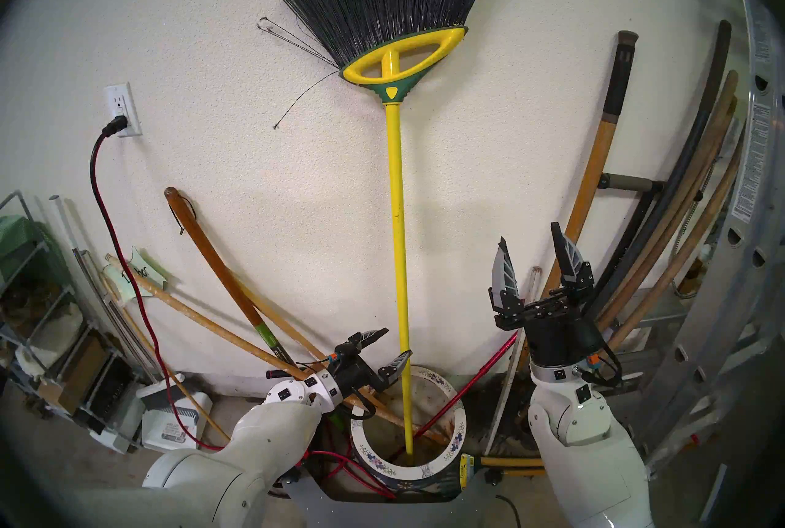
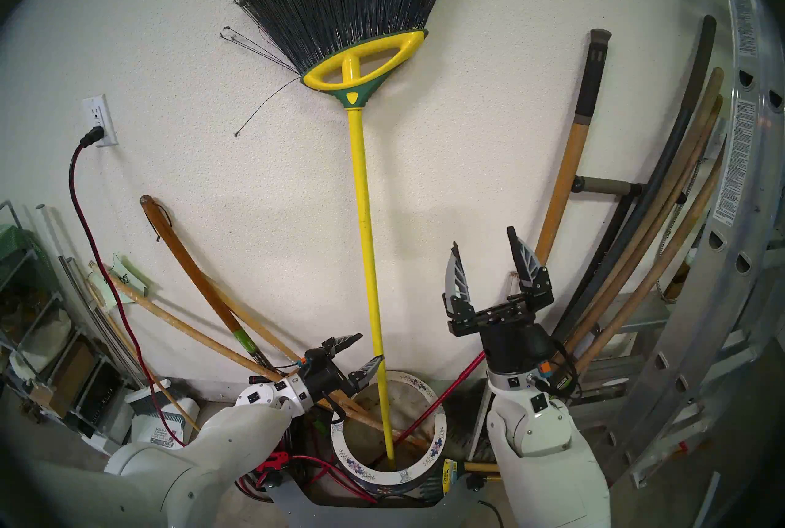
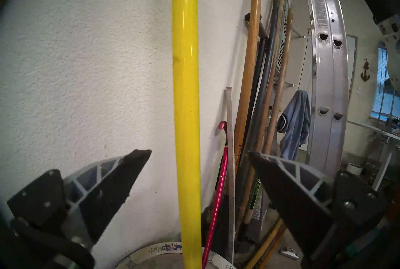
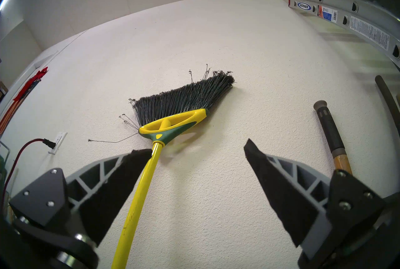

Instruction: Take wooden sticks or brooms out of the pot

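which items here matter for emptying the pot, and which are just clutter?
Job:
- yellow broom, standing in the pot
- pot
- wooden poles leaning out of the pot
- left tool, open beside the broom pole

Clutter:
- ladder
- wall outlet
- red cord
- handles against the wall

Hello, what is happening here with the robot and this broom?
The left hand is open near the yellow broom pole just above the pot, not yet gripping. The broom stands in the pot, bristles up against the wall. The right hand is open, pointing upward, holding nothing.
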